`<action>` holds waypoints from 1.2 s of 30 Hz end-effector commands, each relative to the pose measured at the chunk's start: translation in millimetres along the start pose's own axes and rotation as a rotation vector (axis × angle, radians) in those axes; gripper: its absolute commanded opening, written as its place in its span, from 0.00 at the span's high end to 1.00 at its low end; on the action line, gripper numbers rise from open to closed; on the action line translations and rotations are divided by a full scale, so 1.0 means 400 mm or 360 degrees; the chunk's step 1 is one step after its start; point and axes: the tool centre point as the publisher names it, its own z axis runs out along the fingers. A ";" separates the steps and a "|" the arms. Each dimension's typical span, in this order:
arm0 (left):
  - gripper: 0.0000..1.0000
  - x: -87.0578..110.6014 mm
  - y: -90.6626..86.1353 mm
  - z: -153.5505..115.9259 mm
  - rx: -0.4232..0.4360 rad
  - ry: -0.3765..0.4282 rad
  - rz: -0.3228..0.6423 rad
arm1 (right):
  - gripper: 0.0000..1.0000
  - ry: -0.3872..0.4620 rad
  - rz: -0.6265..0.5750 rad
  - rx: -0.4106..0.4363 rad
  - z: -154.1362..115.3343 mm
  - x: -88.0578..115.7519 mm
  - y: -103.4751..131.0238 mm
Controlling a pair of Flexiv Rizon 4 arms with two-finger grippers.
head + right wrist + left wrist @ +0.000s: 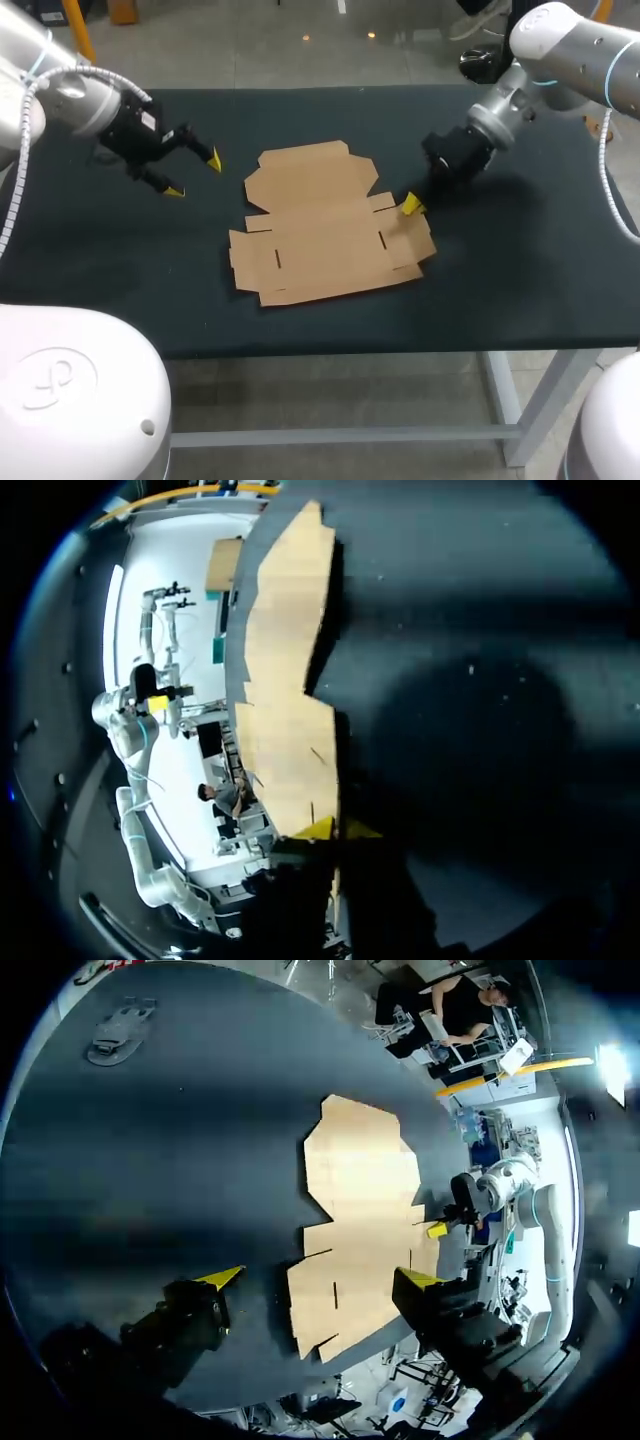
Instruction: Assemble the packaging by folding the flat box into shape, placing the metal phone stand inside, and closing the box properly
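Note:
The flat brown cardboard box (315,230) lies unfolded at the table's middle, also shown in the left wrist view (360,1170) and the right wrist view (285,650). My right gripper (410,205) is at its right side flap, and its yellow tips (337,829) are shut on the cardboard's edge. My left gripper (192,175) hovers left of the box, open and holding nothing; its tips (322,1278) stand wide apart above the bare cloth. A grey metal phone stand (118,1032) rests on the table far beyond the left gripper. The head view does not show the stand.
The black table (520,260) has bare cloth around the box on all sides. Its front edge runs just below the box's near flaps. My right arm (500,110) leans in from the back right.

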 end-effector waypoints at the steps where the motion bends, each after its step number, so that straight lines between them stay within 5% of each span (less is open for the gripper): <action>1: 0.00 -0.005 -0.001 -0.004 -0.0004 -0.0004 0.0001 | 1.00 -0.0020 0.0013 -0.0421 0.010 0.019 -0.031; 11: 0.00 -0.016 -0.009 0.000 -0.0027 -0.0009 0.0007 | 1.00 0.0024 0.0054 -0.0543 0.022 0.012 -0.044; 36: 0.00 -0.015 -0.018 0.012 -0.0062 -0.0028 -0.0001 | 1.00 0.0150 -0.0025 -0.0309 0.045 0.016 -0.025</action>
